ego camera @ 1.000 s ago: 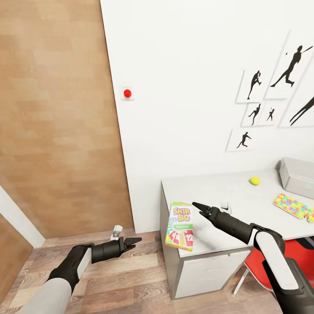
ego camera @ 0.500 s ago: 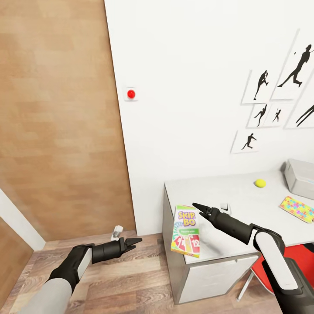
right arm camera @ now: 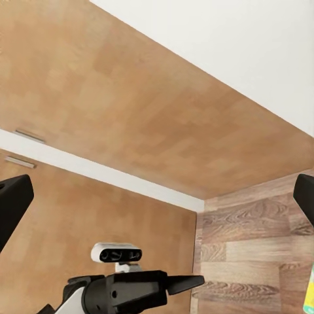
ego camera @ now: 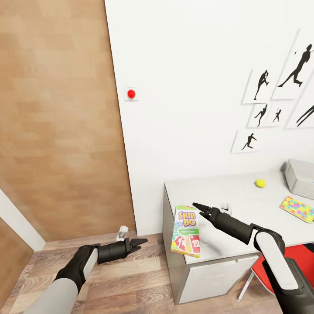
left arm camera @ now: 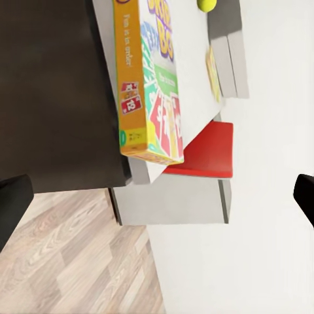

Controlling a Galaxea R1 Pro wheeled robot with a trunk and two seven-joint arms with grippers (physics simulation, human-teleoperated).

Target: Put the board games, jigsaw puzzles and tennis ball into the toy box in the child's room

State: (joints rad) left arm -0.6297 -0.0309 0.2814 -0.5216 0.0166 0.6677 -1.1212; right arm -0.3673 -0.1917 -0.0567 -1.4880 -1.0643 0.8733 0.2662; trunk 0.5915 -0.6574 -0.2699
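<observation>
The green-yellow-red Skip-Bo board game (ego camera: 186, 230) lies flat at the near left corner of the pale grey table (ego camera: 231, 192), overhanging its edge; it also shows close up as the Skip-Bo box (left arm camera: 152, 85). Farther along the top lie the tennis ball (ego camera: 261, 183), a jigsaw puzzle (ego camera: 298, 208) and the light-grey toy box (ego camera: 301, 176) at the right edge. My right gripper (ego camera: 198, 209) hovers open just above and right of the Skip-Bo box. Open too, my left gripper (ego camera: 141, 241) hangs over the floor left of the table, pointing at it.
A wooden door panel (ego camera: 61, 122) fills the left side, beside a white wall with a red button (ego camera: 131, 93). A red chair (ego camera: 301, 257) stands under the table at the right. White drawers (ego camera: 213, 274) sit below the tabletop. Wood floor (ego camera: 131, 283) lies between me and the table.
The camera turned a little left early on, shifting the scene right. Since then my left gripper has moved slightly toward the table. The right arm has held still.
</observation>
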